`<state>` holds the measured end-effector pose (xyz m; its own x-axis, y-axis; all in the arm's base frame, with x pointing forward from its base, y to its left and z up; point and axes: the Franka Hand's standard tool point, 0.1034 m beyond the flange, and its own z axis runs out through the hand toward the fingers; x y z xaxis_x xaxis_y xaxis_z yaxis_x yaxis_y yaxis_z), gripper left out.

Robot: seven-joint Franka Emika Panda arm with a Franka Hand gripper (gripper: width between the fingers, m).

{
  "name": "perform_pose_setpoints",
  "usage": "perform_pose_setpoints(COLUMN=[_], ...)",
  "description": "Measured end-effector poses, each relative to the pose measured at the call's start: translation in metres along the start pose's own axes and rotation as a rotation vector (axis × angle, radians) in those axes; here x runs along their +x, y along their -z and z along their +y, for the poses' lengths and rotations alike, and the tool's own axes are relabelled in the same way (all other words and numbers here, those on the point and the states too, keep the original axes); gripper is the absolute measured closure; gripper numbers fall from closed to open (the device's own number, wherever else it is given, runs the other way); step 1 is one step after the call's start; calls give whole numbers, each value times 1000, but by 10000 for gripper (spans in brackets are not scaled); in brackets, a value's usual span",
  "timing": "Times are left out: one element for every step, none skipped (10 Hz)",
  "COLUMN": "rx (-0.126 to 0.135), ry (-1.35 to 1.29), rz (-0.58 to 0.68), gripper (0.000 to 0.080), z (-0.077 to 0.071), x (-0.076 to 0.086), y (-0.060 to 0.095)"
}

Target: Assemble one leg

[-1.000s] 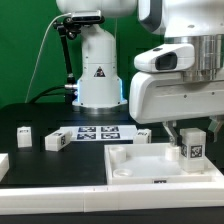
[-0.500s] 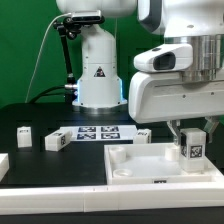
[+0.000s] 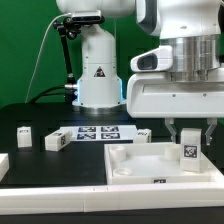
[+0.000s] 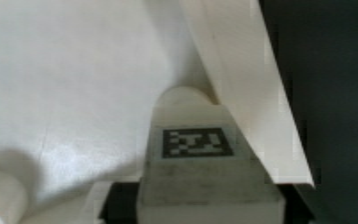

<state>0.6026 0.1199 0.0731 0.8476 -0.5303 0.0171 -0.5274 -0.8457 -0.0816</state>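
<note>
Exterior view showed the hand [image 3: 190,137] pinching the leg [image 3: 189,153] upright over the white tray part [image 3: 135,166], near its rim on the exterior view's right. Wrist view (tag facing the camera) placed the leg just beside that raised rim.

The leg [image 3: 189,152] is white, and its face carries a square tag of black and white blocks. The tray [image 3: 128,166] is white with a black-patterned tag on its front wall. A second leg [image 3: 54,140] is white with a similar tag, set against the black table [image 3: 40,115]. The marker board [image 3: 97,132] is white with black-patterned tags. The arm [image 3: 180,95] is white and pale grey, and the backdrop [image 3: 20,40] is green.
</note>
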Motion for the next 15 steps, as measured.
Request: perform_pose_setpoints(rx=[6, 17, 28, 28, 32, 45, 52, 54, 59, 62, 62, 62, 62, 62, 61], ry=[-135, -325, -438, -576, -644, -742, -815, -855, -978, -1022, -1018, -995, -953, -920, -826], rz=[10, 14, 30, 33, 28, 9, -1, -5, -16, -21, -21, -21, -19, -18, -15], gripper=[508, 508, 508, 508, 507, 507, 507, 507, 507, 507, 506, 506, 339, 195, 164], z=[0, 0, -1, -1, -1, 0, 0, 0, -1, -1, -1, -1, -1, -1, 0], x=[1, 2, 2, 2, 2, 2, 3, 2, 2, 2, 2, 1, 1, 1, 2], y=[0, 0, 0, 0, 0, 0, 0, -1, -1, -1, -1, -1, -1, -1, -1])
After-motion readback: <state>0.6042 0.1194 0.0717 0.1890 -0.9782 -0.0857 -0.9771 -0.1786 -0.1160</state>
